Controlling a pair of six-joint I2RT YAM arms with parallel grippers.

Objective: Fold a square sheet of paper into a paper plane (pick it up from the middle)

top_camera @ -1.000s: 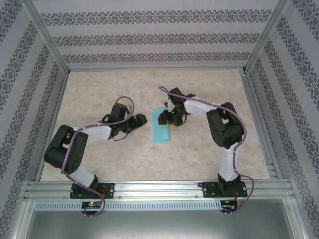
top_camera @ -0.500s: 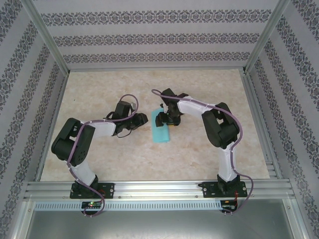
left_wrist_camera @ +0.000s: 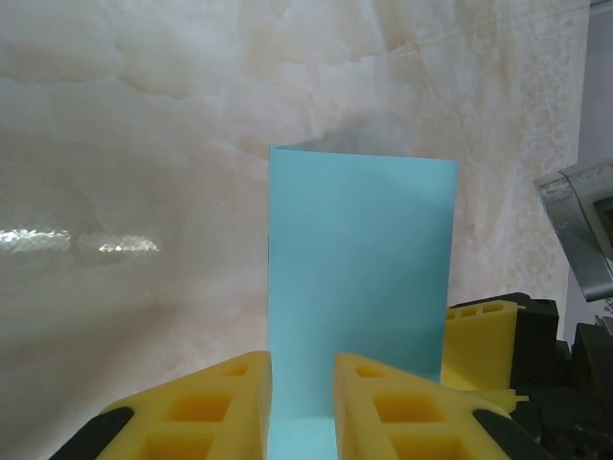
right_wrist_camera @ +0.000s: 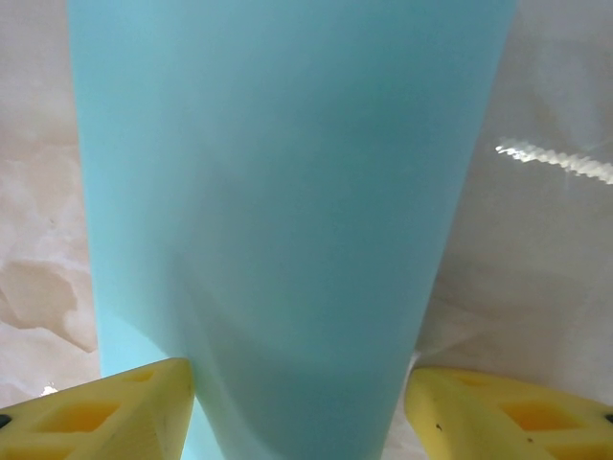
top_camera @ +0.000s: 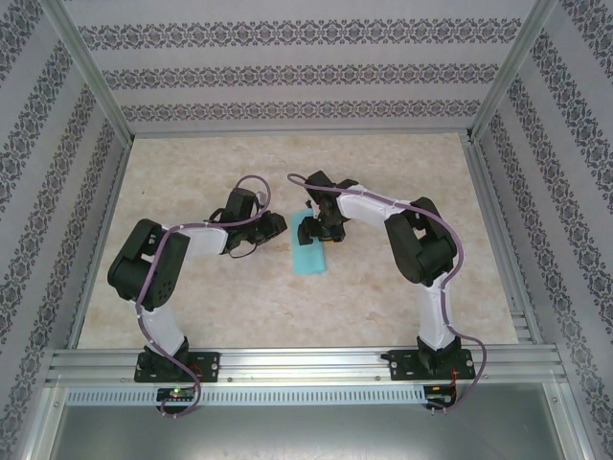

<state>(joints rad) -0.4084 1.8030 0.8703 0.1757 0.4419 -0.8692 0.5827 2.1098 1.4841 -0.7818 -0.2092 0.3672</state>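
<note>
Pale, marbled stone-look tabletop (top_camera: 192, 307) ran between patterned wallpaper walls (top_camera: 287, 77), and on it lay the thin turquoise-teal sheet of paper (top_camera: 308, 251), bracketed by both arms. It appeared as a narrow upright rectangle, not a full square, so I judged that one lengthwise fold in half was probably done. No slanted nose folds, pointed tip or wings could be seen, so most of the paper plane was left to make. The left pincer (left_wrist_camera: 302, 369) sat beside the sheet's left long edge. Its yellow fingers (left_wrist_camera: 206, 402) were drawn close together, with a slim gap between them and teal showing through it, and they looked a little apart, not clamped. The paper stretched straight ahead of that pincer, and a soft shadow past its far edge hinted that the far end was slightly lifted. The right pincer (right_wrist_camera: 297, 369) stood with its fingers wide apart, one over the sheet and one just outside a long edge, so the sheet ran forward between them and looked gently bowed. Nothing was pinched flat there, as far as I could judge. By my reading, the work was at the stage of taking hold of the half-folded strip, with the nose and wing creases yet to come.
</note>
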